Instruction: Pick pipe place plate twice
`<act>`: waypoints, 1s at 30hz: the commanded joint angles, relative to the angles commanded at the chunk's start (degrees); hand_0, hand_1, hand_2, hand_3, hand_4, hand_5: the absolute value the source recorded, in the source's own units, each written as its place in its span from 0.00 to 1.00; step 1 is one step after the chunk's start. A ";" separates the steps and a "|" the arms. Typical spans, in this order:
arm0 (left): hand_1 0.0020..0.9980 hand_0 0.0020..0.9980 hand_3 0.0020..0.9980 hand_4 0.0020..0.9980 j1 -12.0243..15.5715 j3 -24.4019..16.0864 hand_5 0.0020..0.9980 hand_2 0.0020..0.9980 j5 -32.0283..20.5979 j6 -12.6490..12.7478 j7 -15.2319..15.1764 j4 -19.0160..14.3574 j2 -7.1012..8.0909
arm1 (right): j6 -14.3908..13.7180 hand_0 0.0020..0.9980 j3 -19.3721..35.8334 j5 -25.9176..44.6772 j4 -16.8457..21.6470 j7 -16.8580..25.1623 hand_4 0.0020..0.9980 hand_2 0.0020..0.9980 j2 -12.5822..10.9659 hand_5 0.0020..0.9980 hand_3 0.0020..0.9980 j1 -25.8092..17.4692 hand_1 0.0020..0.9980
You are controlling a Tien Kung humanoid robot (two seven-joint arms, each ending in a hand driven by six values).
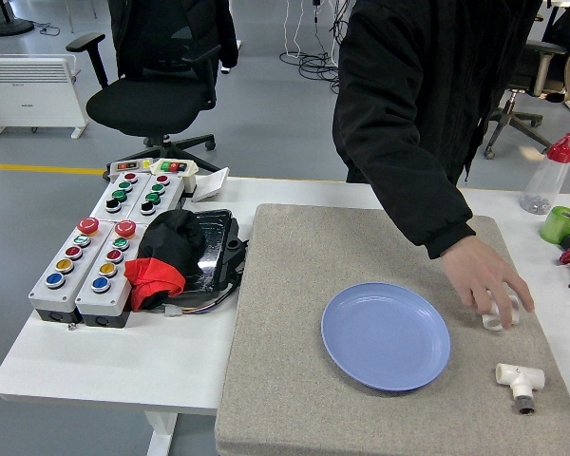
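- Neither robot hand shows in the head view, so their fingers' state cannot be told and no bearing from a hand can be given.
- One white pipe fitting (519,383) lies free on the grey mat (285,380), just right of the blue plate (386,334); its stem runs lengthwise toward the near edge. Judged by side, the right arm is nearer.
- A second white pipe piece (500,313) sits under the person's hand (489,281).
- Count: two pipes, one plate.
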 joint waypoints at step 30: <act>0.68 0.68 0.65 0.50 0.06 -3.46 1.00 0.70 4.43 -0.74 0.77 -0.16 0.29 | -0.14 0.92 1.52 -1.42 0.63 -0.53 0.76 0.96 -0.14 0.49 0.88 0.12 0.88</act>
